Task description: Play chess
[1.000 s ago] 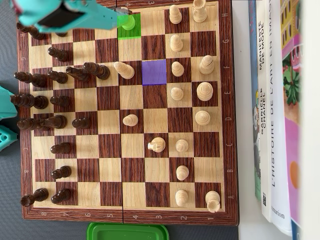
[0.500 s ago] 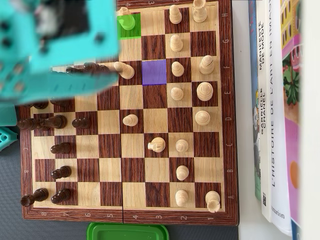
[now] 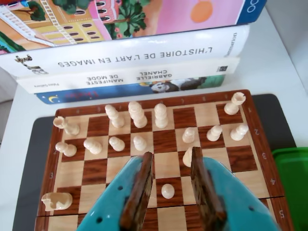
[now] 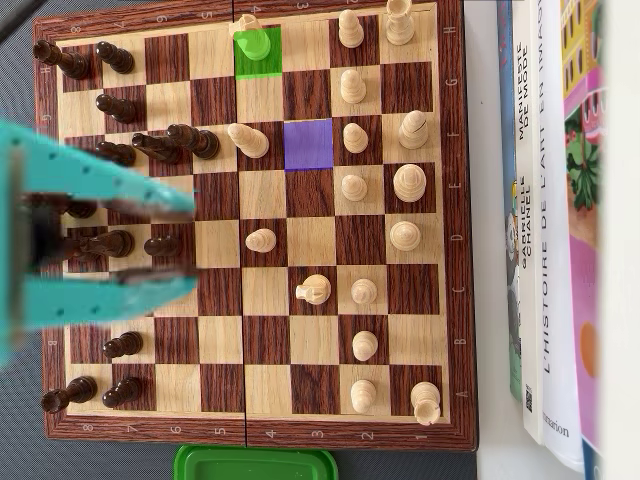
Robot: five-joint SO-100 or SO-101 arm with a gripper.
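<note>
The coming move turns on the light knight (image 4: 252, 38), which I take to be the piece to play because it sits on the green-marked square (image 4: 268, 65) at the top edge of the chessboard (image 4: 455, 300) in the overhead view. The purple-marked square (image 4: 308, 144), a knight's jump away, looks like its target. The teal gripper (image 4: 190, 245) hangs over the dark side with its fingers pointing right toward the light pieces. From there the knight lies up and slightly right, well apart, and the purple square lies to the right and a little up. In the wrist view the knight (image 3: 57, 200) is far left of the gripper (image 3: 171, 155), near the lower corner. It looks squat with its head turned left, and I cannot make out a clear long axis. The jaws stand spread and hold nothing. A light pawn (image 3: 167, 191) shows on the board below the gap between them, and another (image 3: 188, 156) light knight is just beside the right finger. The overhead view shows sixteen light pieces. About twelve dark pieces (image 4: 115, 57) can be counted, with others probably hidden under the gripper. Beyond the board lie four stacked books (image 3: 144, 55), and one green container (image 4: 255, 463) sits beside it.
</note>
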